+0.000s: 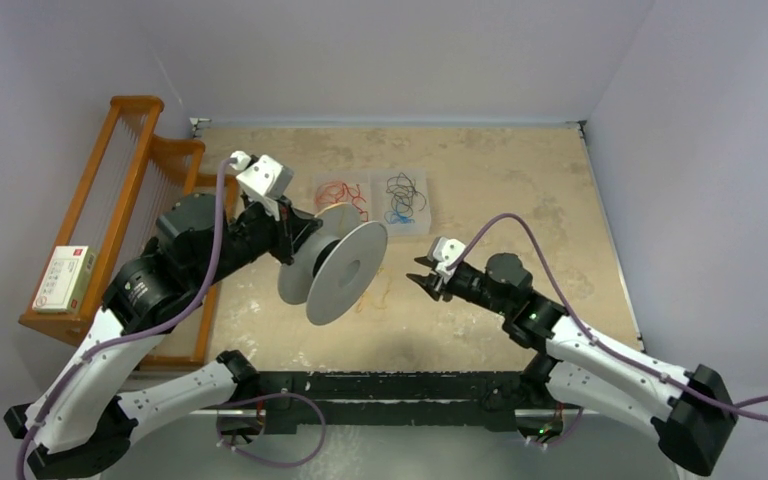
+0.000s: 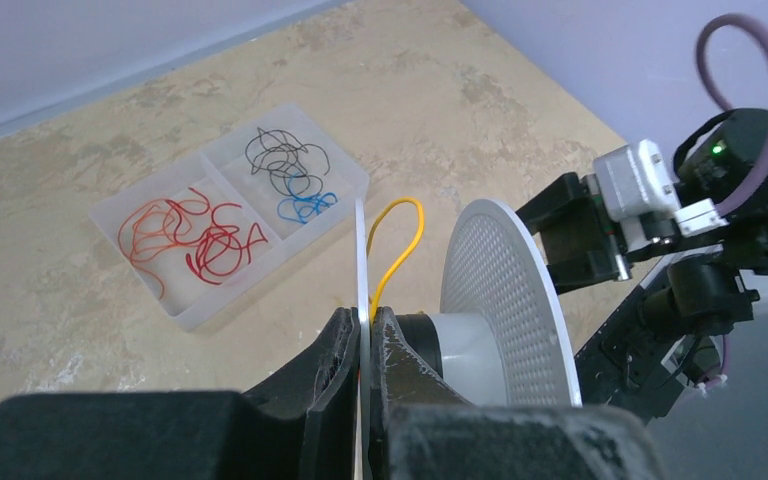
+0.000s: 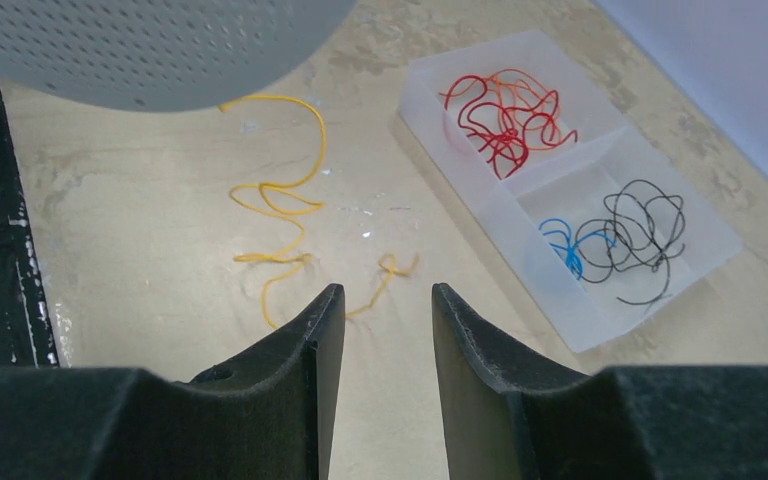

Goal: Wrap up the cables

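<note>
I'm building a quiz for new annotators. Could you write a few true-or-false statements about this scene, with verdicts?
1. The left end effector is shut on a flange of the white spool. True.
2. The right end effector holds a yellow cable. False: it is open and empty.
3. Yellow cables lie on the table, outside the tray. True.
4. The blue wire sits alone in its compartment. False: it lies with the black wires.
</note>
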Tool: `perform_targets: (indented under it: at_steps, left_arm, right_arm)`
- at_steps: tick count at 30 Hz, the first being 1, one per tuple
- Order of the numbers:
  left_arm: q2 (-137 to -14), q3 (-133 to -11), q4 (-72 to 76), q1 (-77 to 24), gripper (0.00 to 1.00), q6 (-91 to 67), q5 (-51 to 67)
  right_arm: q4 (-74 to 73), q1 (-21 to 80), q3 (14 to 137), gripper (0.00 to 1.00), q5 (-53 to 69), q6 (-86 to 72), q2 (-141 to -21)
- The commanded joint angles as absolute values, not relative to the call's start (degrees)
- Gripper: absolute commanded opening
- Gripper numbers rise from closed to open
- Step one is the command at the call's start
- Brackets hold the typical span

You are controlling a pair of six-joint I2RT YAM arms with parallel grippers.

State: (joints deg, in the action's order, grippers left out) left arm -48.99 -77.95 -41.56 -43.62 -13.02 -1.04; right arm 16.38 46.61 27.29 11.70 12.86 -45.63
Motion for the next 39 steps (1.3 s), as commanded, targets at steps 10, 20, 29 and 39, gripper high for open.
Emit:
perform_targets:
  at_steps: [10, 20, 29, 39]
  left_arm:
    - [-51.13, -82.42, -36.74, -43.5, 0.0, -16.09, 2.22]
    - [-52.51, -83.45, -33.9, -43.43, 0.0, -17.77, 4.21]
    - [-51.86, -83.5, -33.38, -43.5, 0.0, -18.54, 4.66]
    - [-51.21, -83.42, -33.54, -43.43, 0.0, -18.58, 4.83]
  right_arm:
    - [67.24, 46.76, 15.73, 0.43, 25.21, 6.07, -64.11]
    - [90.78, 46.76, 13.28, 0.44, 25.83, 2.35, -79.85]
    - [104.76, 46.76, 13.52, 0.44, 21.25, -0.16, -91.01]
    - [117.14, 46.75, 14.05, 0.56, 18.51, -4.61, -98.19]
